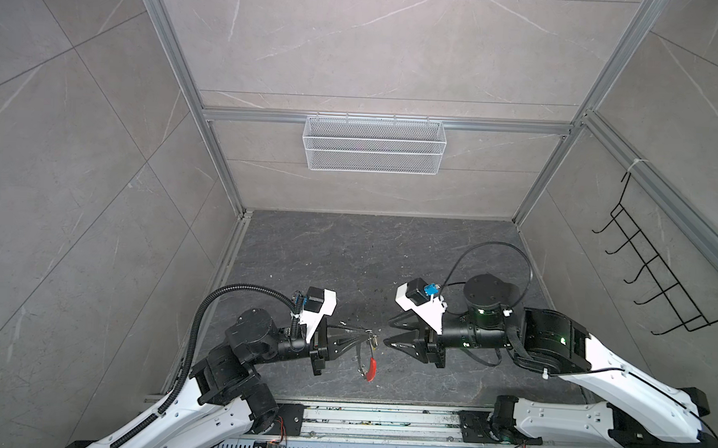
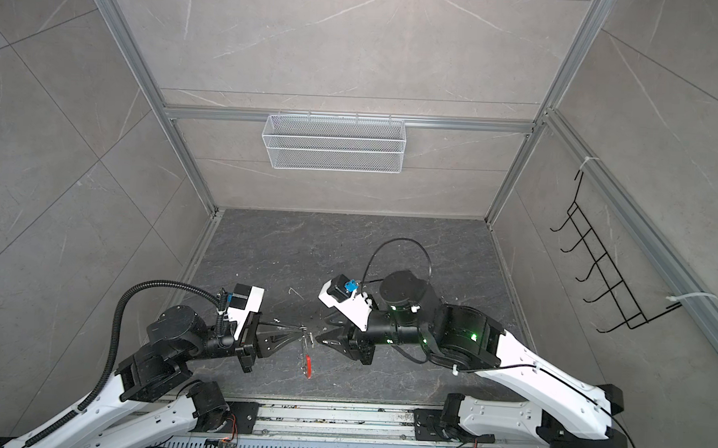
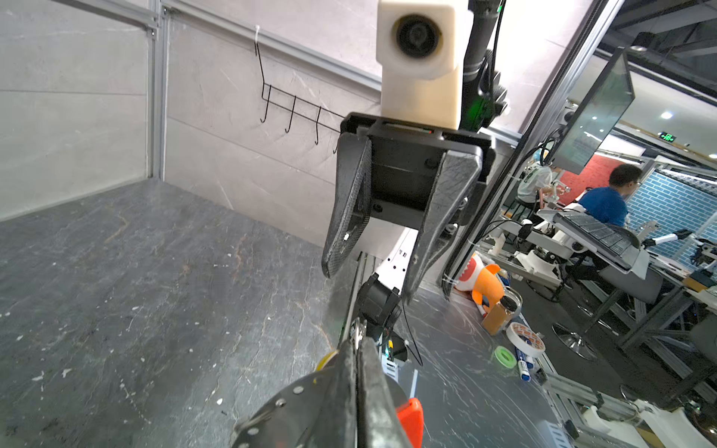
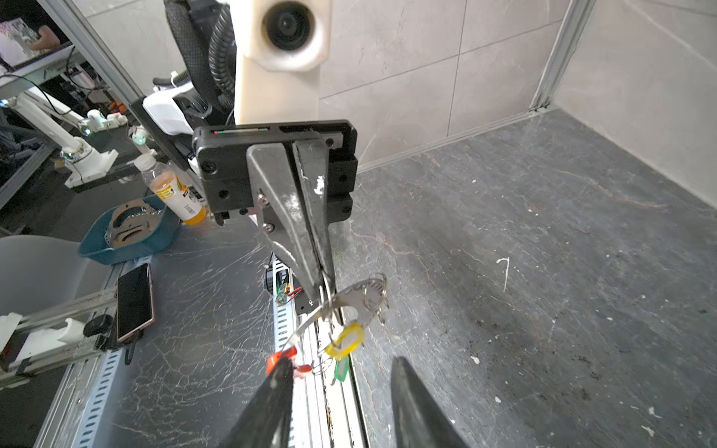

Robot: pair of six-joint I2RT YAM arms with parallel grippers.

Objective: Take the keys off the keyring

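My left gripper (image 1: 367, 332) is shut on the keyring (image 4: 306, 326), a flat grey metal holder held above the dark floor. The holder hangs below the jaws, and its red sleeve (image 1: 371, 369) is at the low end in both top views (image 2: 308, 366). The keys (image 4: 361, 294) dangle from the holder beside the left fingertips, one with a yellow tag (image 4: 346, 340), one with a green tag (image 4: 341, 368). My right gripper (image 1: 387, 332) stands open just right of the holder, facing the left gripper. Its fingers (image 4: 407, 388) hold nothing, and the tags hang just beyond their tips.
A white mesh basket (image 1: 373, 144) hangs on the back wall. A black wire hook rack (image 1: 655, 271) is fixed to the right wall. A metal rail (image 1: 382, 417) runs along the front edge between the arm bases. The dark stone floor (image 1: 347, 253) stretches behind both grippers.
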